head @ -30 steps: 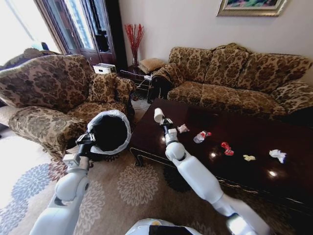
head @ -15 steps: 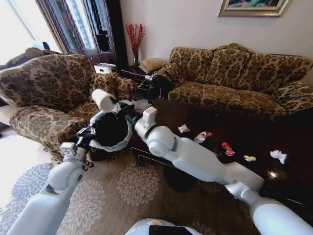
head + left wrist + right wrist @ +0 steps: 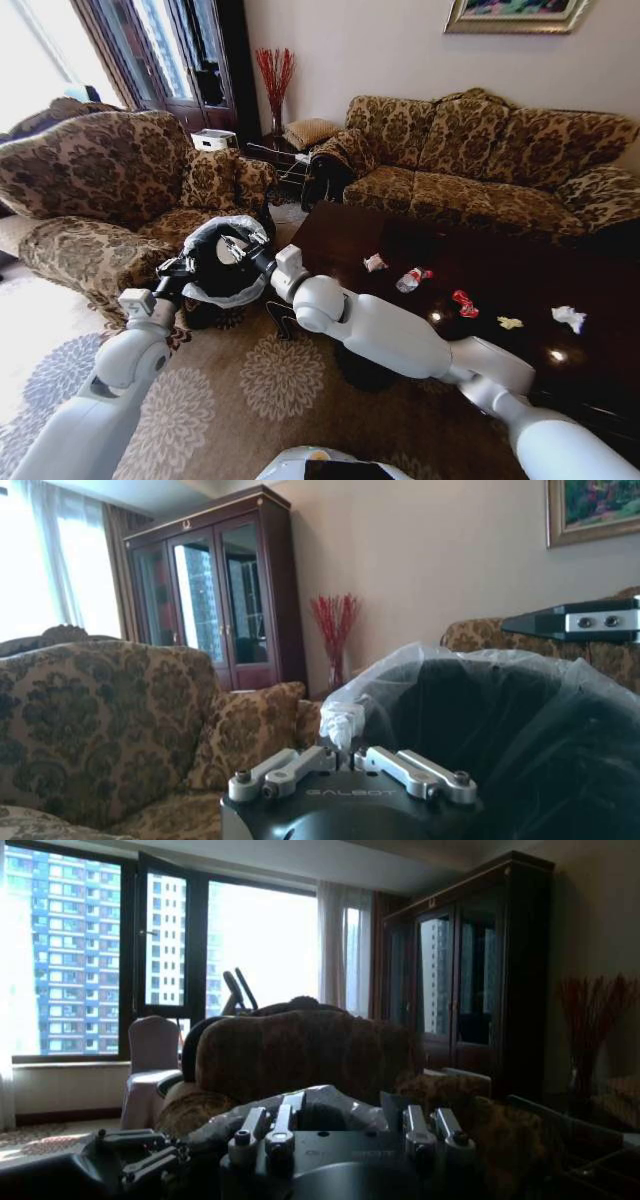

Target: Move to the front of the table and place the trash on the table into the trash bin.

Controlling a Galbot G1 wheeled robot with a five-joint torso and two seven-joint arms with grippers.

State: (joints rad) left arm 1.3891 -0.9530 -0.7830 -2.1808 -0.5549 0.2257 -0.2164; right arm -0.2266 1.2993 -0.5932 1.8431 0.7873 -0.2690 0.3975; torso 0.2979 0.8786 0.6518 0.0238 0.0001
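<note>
The trash bin (image 3: 243,228), black with a white bag liner, is held tilted off the floor left of the table (image 3: 340,225). My left gripper (image 3: 178,270) is shut on its liner rim (image 3: 345,716). My right gripper (image 3: 232,248) hangs over the bin's mouth, open, with nothing between its fingers (image 3: 270,1129). On the dark table lies the trash: a paper wad (image 3: 374,263), a clear bottle with a red cap (image 3: 411,279), a red wrapper (image 3: 463,302), a yellow scrap (image 3: 510,322) and another white wad (image 3: 568,318).
A patterned armchair (image 3: 100,190) stands behind the bin and a long sofa (image 3: 480,150) behind the table. A dark glass cabinet (image 3: 190,60) and a vase of red twigs (image 3: 274,85) are at the back wall. Patterned carpet (image 3: 270,375) lies in front.
My right arm has moved over the bin's mouth. The white paper cup it held up half a second ago is gone from its fingers and into the bin.
</note>
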